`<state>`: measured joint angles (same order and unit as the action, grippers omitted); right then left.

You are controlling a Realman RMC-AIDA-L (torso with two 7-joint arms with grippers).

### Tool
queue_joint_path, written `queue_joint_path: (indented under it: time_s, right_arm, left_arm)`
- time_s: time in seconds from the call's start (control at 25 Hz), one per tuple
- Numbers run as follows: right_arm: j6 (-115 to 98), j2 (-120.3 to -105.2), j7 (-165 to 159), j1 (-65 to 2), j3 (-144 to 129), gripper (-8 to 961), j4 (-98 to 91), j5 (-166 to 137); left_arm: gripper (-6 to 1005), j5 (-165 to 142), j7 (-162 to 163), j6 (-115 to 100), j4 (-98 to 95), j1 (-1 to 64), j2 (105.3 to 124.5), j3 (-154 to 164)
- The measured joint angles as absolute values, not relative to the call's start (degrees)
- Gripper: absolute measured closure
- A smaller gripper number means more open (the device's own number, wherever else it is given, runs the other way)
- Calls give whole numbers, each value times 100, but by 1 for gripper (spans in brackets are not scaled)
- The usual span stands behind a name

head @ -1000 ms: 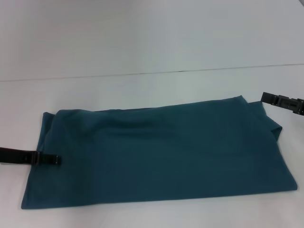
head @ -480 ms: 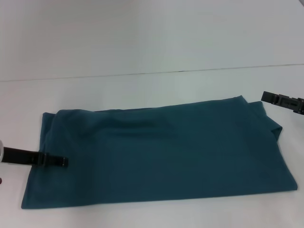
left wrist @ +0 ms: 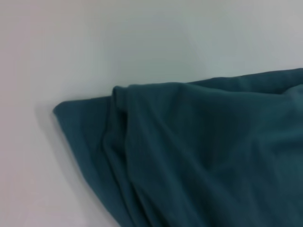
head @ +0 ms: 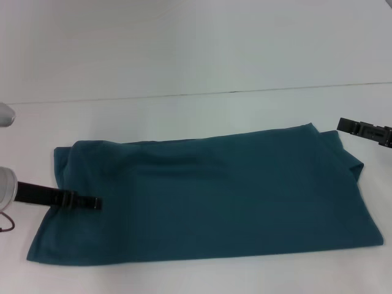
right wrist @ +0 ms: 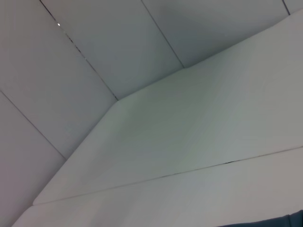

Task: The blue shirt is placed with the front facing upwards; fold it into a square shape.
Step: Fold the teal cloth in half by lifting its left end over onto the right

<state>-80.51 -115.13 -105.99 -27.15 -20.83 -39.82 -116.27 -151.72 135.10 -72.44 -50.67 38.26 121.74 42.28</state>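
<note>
Left tool (head: 92,203) advanced over blue shirt (head: 208,196), grip unclear, wrist view shows bunched corner

Right tool (head: 343,125) cut off by frame edge; blue shirt (head: 208,196) collar folded out of sight.

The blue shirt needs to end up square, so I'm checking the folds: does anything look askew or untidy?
The dark teal-blue cotton shirt lies as a long band on the white table, not yet square. Its right-hand end is uneven: an under layer pokes out past the top fold. The left end is bunched in ridges.
</note>
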Motion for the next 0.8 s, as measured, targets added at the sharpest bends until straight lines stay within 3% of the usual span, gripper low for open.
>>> queue_joint_path:
  time_s: [0.76,0.8]
  right_arm:
    - [-8050,-11513,-10599,-2716,-2083,9,-3984,-11627]
    - [-8050,-11514,-10599,-2716,-2083,9,-3984,-11627]
  left_arm:
    - [224,-15160,13477,-7148,-5205,3825,12211,4171]
    - [269,-15160,13478,-7143,-5203,3825,12209,4169]
